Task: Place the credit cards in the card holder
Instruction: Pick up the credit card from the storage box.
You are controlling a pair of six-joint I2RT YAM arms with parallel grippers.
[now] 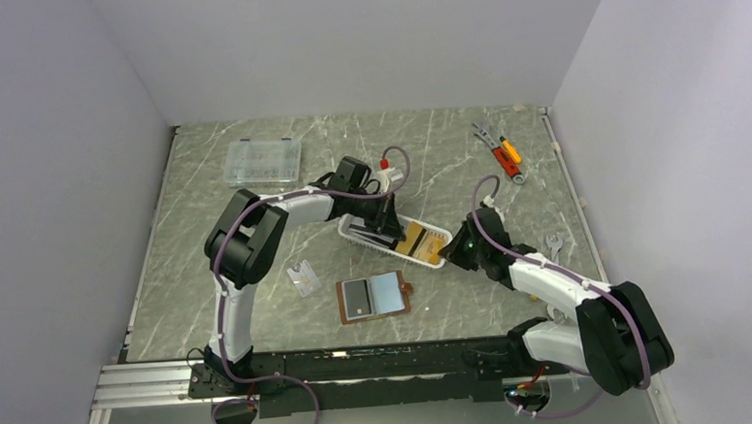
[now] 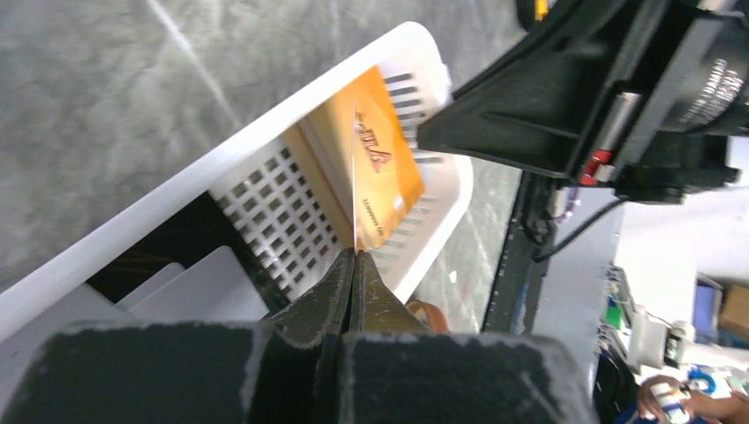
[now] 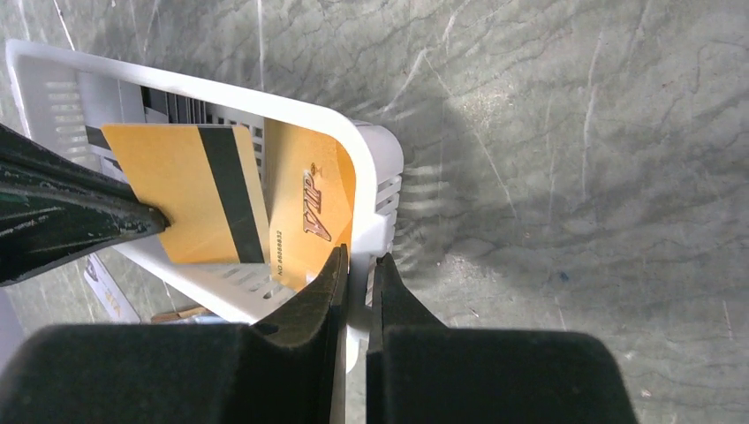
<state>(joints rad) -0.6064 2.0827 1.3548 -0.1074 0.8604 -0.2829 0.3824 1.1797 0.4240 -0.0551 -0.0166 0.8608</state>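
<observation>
credit card [image 3: 190,194] edge between left jaws

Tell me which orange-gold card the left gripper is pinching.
The orange-gold card showing its black magnetic stripe, held in the shut left gripper. The VIP-printed orange-gold card lies ungripped in the white slotted plastic basket.

Surface: grey-green marbled table [image 1: 428,161], pale veins throughout.

Directly on it, as I see it from my side:
- Far left: clear compartment box [image 1: 264,161], lying flat.
- Centre: white slotted basket [image 1: 356,234], set at an angle to the table edges.
- Near centre: card holder [image 1: 374,298], lying open and flat, pale blue lining up.
- Just left of it, not touching: small clear plastic piece [image 1: 304,277].
- Far right: cluster of hand tools [image 1: 501,151], one orange and red.
- Right edge: small silver spanner [image 1: 553,245], on its own.
</observation>
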